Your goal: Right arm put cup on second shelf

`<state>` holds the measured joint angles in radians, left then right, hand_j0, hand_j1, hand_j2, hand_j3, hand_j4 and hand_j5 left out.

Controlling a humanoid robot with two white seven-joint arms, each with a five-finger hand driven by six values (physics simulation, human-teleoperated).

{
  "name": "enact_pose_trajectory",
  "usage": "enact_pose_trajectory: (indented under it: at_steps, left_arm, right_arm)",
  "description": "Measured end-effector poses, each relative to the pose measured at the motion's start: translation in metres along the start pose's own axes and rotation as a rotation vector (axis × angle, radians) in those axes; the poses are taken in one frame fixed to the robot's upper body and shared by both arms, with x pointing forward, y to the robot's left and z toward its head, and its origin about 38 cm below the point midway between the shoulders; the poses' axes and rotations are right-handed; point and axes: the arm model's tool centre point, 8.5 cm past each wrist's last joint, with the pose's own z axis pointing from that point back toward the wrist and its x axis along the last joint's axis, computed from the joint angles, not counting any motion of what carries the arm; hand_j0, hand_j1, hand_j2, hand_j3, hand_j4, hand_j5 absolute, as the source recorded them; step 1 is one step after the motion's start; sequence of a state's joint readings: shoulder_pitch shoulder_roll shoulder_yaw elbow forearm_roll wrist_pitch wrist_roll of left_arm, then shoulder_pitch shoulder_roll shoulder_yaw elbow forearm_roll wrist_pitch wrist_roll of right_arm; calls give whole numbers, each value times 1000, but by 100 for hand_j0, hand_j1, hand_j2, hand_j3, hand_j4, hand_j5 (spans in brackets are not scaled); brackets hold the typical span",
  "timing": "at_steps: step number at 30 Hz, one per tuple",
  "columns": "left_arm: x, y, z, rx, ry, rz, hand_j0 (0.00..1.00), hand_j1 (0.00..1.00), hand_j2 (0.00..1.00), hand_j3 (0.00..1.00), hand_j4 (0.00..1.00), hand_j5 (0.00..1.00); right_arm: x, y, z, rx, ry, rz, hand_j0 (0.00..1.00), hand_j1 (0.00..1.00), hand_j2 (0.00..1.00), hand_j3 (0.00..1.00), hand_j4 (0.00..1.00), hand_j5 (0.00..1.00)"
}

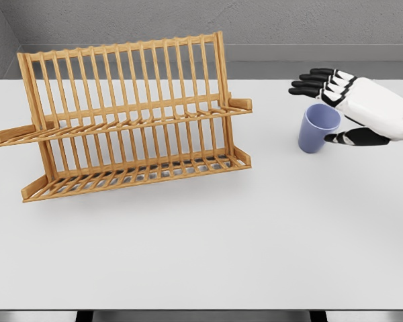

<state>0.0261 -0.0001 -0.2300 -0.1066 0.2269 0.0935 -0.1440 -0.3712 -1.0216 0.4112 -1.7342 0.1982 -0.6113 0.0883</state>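
blue cup (pixel 318 127), upright, open hand (pixel 342 107) beside

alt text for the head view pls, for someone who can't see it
A white robot right hand with black fingers reaches in from the right, fingers spread around a blue cup standing on a white table, not yet closed on it. A two-tier wooden dish rack stands to the left, both shelves bare.
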Motion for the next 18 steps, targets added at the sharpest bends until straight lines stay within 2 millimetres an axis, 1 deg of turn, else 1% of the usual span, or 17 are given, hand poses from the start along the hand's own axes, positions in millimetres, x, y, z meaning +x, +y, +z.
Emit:
enact_pose_trajectory:
  at_steps: [2,4,5,6,7,8,9,11,12,13,14,15,16,17,18]
  left_arm:
    - [0,0,0,0,0,0,100,100,100,100,100,100]
    - [0,0,0,0,0,0,100,100,100,100,100,100]
    - [0,0,0,0,0,0,100,100,100,100,100,100]
    - [0,0,0,0,0,0,100,100,100,100,100,100]
    - [0,0,0,0,0,0,100,100,100,100,100,100]
    - [0,0,0,0,0,0,100,100,100,100,100,100]
    - [0,0,0,0,0,0,100,100,100,100,100,100]
    - [0,0,0,0,0,0,100,100,100,100,100,100]
    - [0,0,0,0,0,0,100,100,100,100,100,100]
    - [0,0,0,0,0,0,100,100,100,100,100,100]
    - [0,0,0,0,0,0,100,100,100,100,100,100]
    - [0,0,0,0,-1,0,100,100,100,100,100,100]
    - [0,0,0,0,0,0,100,100,100,100,100,100]
    - [0,0,0,0,0,0,100,100,100,100,100,100]
    - [0,0,0,0,0,0,100,100,100,100,100,100]
  right_arm:
    - [-1,-1,2,-1,5,-4,100,100,100,100,100,100]
    - [-19,6,21,-21,82,-56,100,100,100,100,100,100]
    - [-29,3,28,-36,117,-62,100,100,100,100,100,100]
    - [-38,-4,32,-37,144,-51,100,100,100,100,100,100]
    - [-45,-7,38,14,169,-40,100,100,100,100,100,100]
    - [-50,-15,43,81,190,-19,100,100,100,100,100,100]
    - [-54,-32,46,130,205,18,100,100,100,100,100,100]
    - [-54,-44,52,209,218,41,100,100,100,100,100,100]
    - [-55,-44,52,239,221,42,100,100,100,100,100,100]
    - [-55,-56,47,243,214,69,100,100,100,100,100,100]
    - [-55,-79,37,228,201,122,100,100,100,100,100,100]
    - [-55,-98,28,205,197,153,100,100,100,100,100,100]
    - [-56,-103,21,191,197,148,100,100,100,100,100,100]
    - [-57,-99,17,198,197,135,100,100,100,100,100,100]
    - [-59,-103,11,194,194,135,100,100,100,100,100,100]
